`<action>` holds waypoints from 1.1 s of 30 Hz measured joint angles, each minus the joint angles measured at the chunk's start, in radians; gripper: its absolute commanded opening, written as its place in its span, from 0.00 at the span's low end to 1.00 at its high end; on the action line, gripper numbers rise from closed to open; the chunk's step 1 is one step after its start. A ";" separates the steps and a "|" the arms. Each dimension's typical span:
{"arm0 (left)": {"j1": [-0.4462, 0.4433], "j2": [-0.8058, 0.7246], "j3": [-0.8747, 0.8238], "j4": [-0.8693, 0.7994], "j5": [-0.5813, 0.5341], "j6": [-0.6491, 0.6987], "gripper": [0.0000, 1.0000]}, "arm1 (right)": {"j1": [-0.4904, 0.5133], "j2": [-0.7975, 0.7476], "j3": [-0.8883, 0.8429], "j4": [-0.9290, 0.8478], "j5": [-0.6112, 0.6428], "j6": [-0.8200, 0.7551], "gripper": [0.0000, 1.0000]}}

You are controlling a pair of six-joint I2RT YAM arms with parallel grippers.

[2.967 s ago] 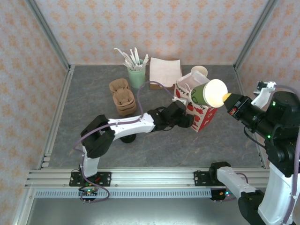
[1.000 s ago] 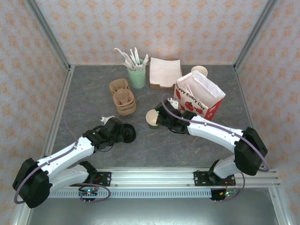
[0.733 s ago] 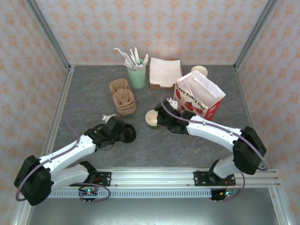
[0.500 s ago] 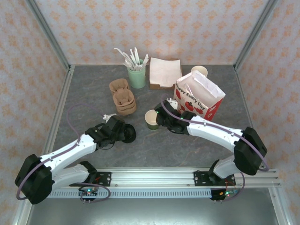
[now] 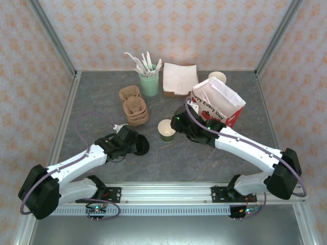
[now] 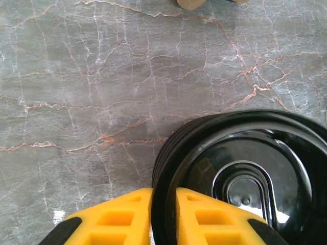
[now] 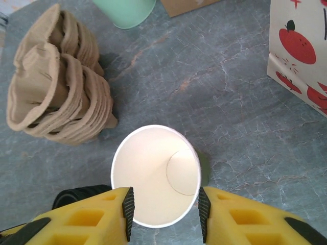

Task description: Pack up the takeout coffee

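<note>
The takeout coffee's green paper cup (image 5: 166, 129) stands upright on the table with no lid on, its white inside (image 7: 153, 173) bare. My right gripper (image 5: 178, 124) is open just to its right; in the right wrist view its fingertips (image 7: 166, 201) flank the cup's rim. A stack of black round lids stands to the left of the cup. My left gripper (image 5: 131, 144) is shut on that stack, and the left wrist view has the stack's (image 6: 245, 168) rim pinched between the two yellow fingers (image 6: 162, 193).
The red-and-white paper bag (image 5: 217, 104) stands open behind the right arm. A stack of brown cup carriers (image 5: 134, 106) sits behind the cup. A mint holder of utensils (image 5: 148, 81), napkins (image 5: 180, 79) and a cream cup (image 5: 217, 77) line the back.
My right gripper has opened off the green cup and drawn back to the right, leaving it standing. My left gripper has closed on the black lid stack's rim.
</note>
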 measured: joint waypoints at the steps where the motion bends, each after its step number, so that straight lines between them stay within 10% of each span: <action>1: 0.000 0.000 0.002 -0.001 0.000 0.000 0.15 | 0.002 -0.007 0.000 -0.004 0.000 0.000 0.40; 33: -0.127 -0.131 0.304 -0.167 0.008 0.041 0.15 | 0.080 -0.017 0.086 0.086 -0.369 0.058 0.36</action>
